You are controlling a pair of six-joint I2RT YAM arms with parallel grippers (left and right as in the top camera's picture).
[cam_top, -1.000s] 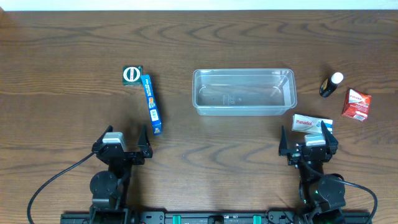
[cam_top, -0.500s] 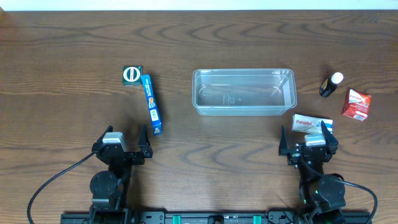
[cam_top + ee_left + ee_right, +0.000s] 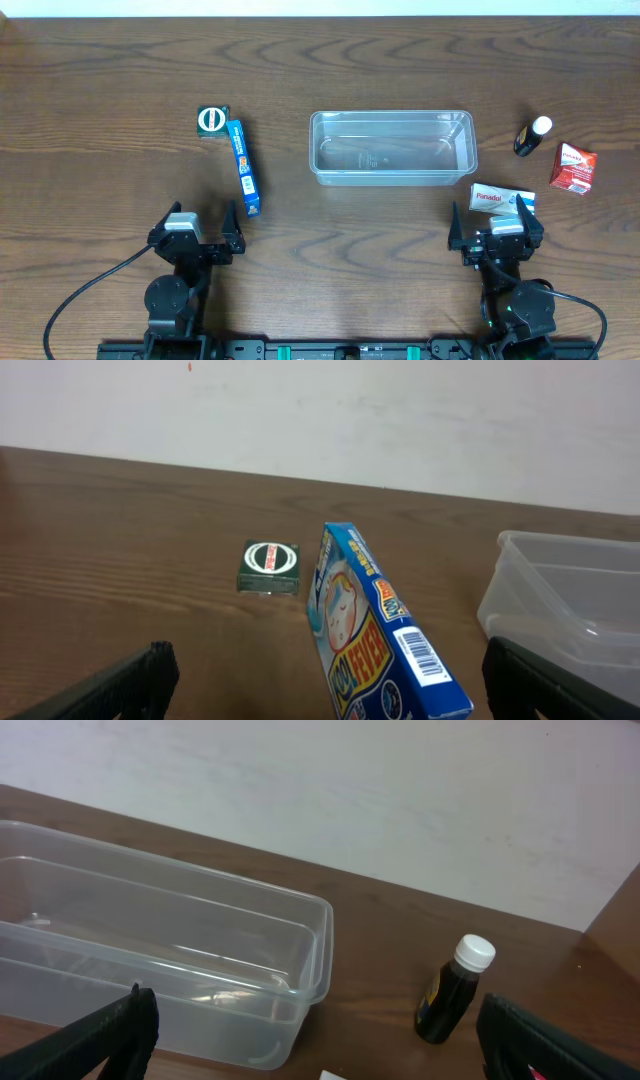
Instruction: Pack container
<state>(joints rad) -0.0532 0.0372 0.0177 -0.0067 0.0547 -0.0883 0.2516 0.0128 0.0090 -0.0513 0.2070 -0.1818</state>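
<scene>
Nothing moved; container [image 3: 390,114] shows whole only overhead.

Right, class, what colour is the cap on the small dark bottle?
The cap is white; the right wrist view shows it best.

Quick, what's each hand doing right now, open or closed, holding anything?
Left hand: open, holding nothing.
Right hand: open, holding nothing.

A robotics lab bench: wood-grain table [image 3: 90,70], plain white wall [image 3: 420,420], left arm [image 3: 168,296] and right arm [image 3: 520,305].
</scene>
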